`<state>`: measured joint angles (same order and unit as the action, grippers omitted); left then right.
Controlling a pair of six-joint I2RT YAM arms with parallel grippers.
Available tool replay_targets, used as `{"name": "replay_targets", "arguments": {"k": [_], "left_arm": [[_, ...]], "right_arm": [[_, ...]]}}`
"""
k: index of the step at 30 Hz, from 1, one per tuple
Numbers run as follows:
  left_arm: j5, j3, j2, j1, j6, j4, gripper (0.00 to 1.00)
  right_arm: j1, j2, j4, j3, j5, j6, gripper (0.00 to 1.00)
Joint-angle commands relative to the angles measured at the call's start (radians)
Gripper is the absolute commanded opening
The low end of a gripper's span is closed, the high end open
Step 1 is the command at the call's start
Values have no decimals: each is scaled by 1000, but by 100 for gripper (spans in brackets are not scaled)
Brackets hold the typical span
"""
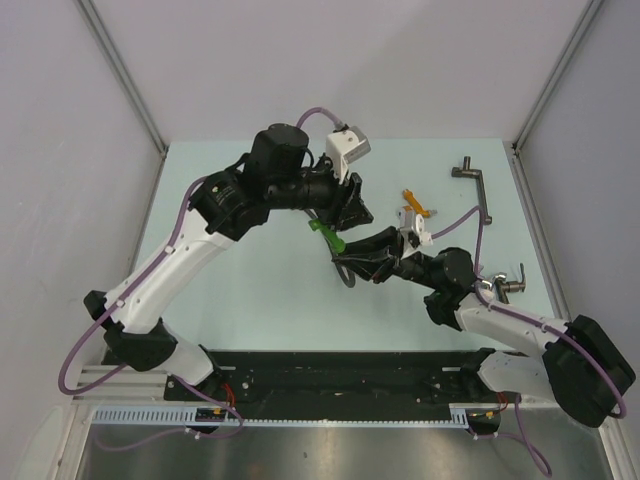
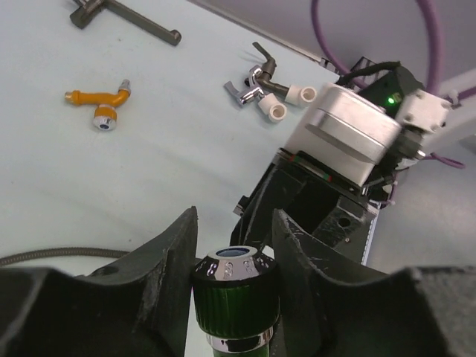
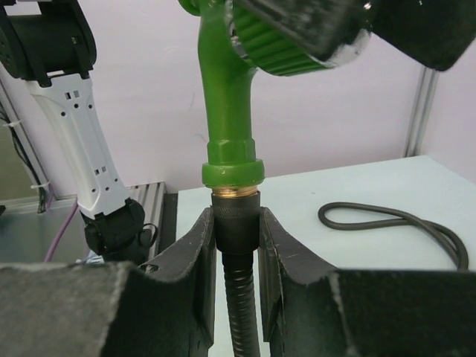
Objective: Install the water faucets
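A bright green water faucet (image 3: 230, 111) stands upright, its brass thread seated in the knurled end nut of a black hose (image 3: 242, 312). My right gripper (image 3: 236, 223) is shut on that nut, just below the faucet's collar. The left gripper (image 2: 234, 217) comes from above, and its fingers are on both sides of the faucet's ribbed green head with its silver end (image 2: 236, 290). In the top view both grippers meet at the green faucet (image 1: 328, 234) mid-table. The orange water faucet (image 1: 417, 205) lies loose on the table behind them and also shows in the left wrist view as the orange faucet (image 2: 100, 100).
A grey metal tap bar (image 1: 475, 185) lies at the back right. A chrome tap with white fittings (image 2: 256, 85) lies near the right arm. The hose loops on the table (image 3: 394, 223) beside the right gripper. White walls close in the table on three sides.
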<state>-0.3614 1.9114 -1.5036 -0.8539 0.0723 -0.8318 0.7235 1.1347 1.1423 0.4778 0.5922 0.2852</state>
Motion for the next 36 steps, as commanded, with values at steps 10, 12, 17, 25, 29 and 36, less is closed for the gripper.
{"name": "replay_targets", "arguments": {"k": [10, 12, 17, 25, 29, 36], "left_arm": [[-381, -3, 83, -33, -312, -107, 69], [-389, -9, 101, -34, -335, -112, 76], [-341, -29, 140, -34, -329, -115, 83], [-48, -112, 170, -33, -203, -109, 90], [30, -178, 221, -33, -129, -69, 90], [182, -386, 387, -34, 32, 153, 91]], "right_arm": [[-124, 157, 276, 102, 130, 354, 0], [-128, 166, 278, 110, 133, 365, 0], [-128, 166, 275, 110, 136, 364, 0], [-128, 114, 175, 108, 117, 296, 0], [-127, 86, 128, 104, 100, 259, 0], [-108, 46, 56, 96, 55, 187, 0]]}}
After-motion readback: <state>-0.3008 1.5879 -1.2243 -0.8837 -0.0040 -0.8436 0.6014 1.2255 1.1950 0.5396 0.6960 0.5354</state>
